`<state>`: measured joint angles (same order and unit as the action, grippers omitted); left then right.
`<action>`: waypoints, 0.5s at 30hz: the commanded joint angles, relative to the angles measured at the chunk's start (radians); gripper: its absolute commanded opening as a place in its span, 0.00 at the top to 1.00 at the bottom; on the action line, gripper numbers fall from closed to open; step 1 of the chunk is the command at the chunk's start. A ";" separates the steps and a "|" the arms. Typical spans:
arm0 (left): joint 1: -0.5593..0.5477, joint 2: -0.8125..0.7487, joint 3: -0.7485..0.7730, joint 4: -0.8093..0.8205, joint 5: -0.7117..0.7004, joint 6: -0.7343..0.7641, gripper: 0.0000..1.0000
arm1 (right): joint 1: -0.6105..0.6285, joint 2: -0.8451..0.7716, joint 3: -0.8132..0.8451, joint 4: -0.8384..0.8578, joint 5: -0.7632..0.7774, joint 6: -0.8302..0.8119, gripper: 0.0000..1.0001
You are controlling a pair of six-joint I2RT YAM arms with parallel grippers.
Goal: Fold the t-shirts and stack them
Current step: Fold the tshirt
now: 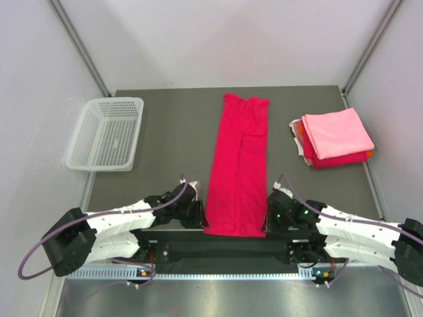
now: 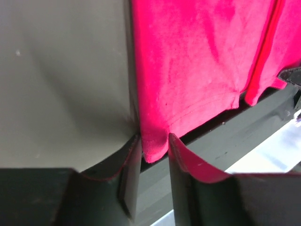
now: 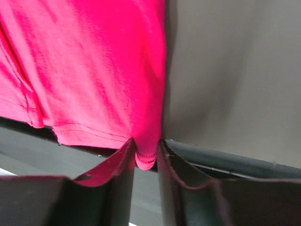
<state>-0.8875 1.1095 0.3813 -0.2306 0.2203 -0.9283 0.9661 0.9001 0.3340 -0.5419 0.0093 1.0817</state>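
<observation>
Clamped on the near hem corners by left claw and right claw: long crimson-magenta cloth t-shirt, folded narrow, flat lengthwise on grey desk. Probably light, limp, prone to sagging; best held at doubled hem. Farther right, folded pink-and-red t-shirt stack.

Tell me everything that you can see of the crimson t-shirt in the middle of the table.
The crimson t-shirt is soft plain cloth with a stitched hem at its near end. It lies flat on the grey table, folded lengthwise into a long narrow strip that runs away from the arms, with one fold edge showing down its length. The left gripper pinches its near left corner and the right gripper its near right corner. Nothing else touches it.
</observation>
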 commanded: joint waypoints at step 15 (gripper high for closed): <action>-0.027 -0.023 0.030 0.025 0.027 -0.101 1.00 | 0.013 -0.176 0.063 -0.053 0.010 -0.017 1.00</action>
<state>-0.9096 1.1183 0.3679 -0.2188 0.2207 -0.9997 0.9665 0.7761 0.3355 -0.5537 -0.0086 1.0744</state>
